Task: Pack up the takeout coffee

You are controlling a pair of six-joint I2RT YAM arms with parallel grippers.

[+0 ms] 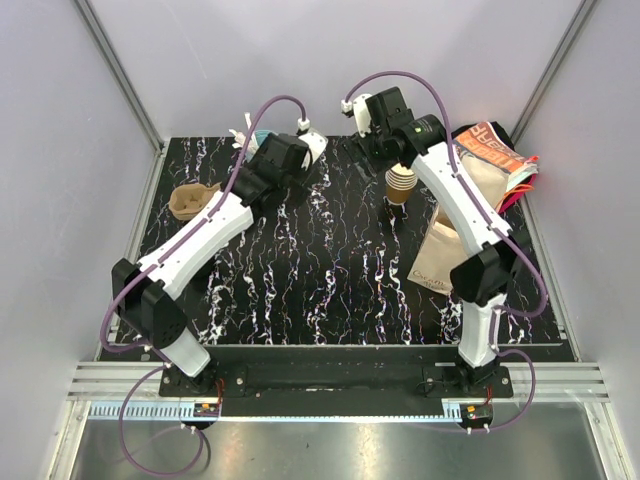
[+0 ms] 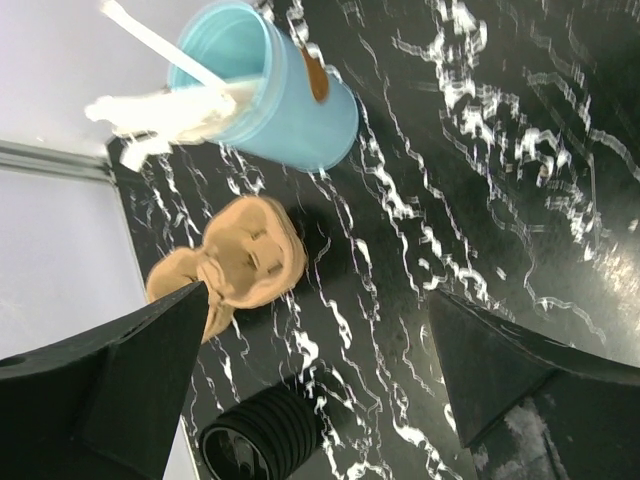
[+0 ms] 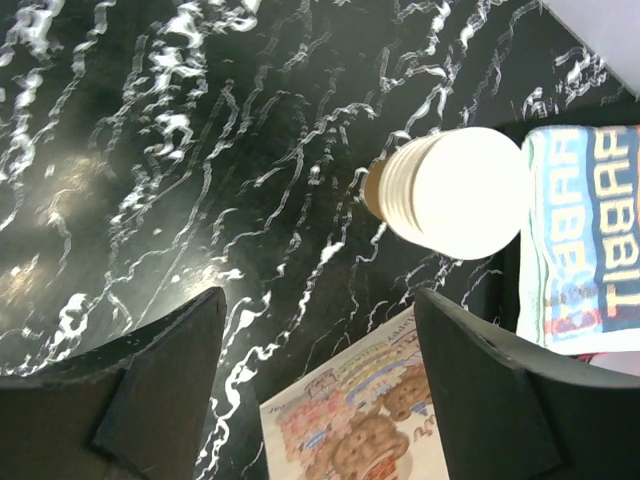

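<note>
No single brown coffee cup shows in any view; the takeout coffee is out of view. A stack of nested brown cups (image 1: 402, 183) stands at the back centre-right, white-topped in the right wrist view (image 3: 455, 190). My right gripper (image 1: 380, 120) hangs above the table near that stack. Its jaws (image 3: 318, 300) are open and empty. My left gripper (image 1: 272, 165) is at the back left, open (image 2: 318, 295) and empty. It hangs over the tabletop between a brown moulded cup carrier (image 2: 240, 255) and bare marble.
A light-blue cup (image 2: 270, 100) holds white utensils at the back left. A black ribbed cup (image 2: 260, 440) stands upright near the left jaw. A brown paper bag (image 1: 445, 250) lies flat under the right arm. A pale printed sheet (image 3: 370, 420) and colourful packets (image 1: 495, 150) are at the right.
</note>
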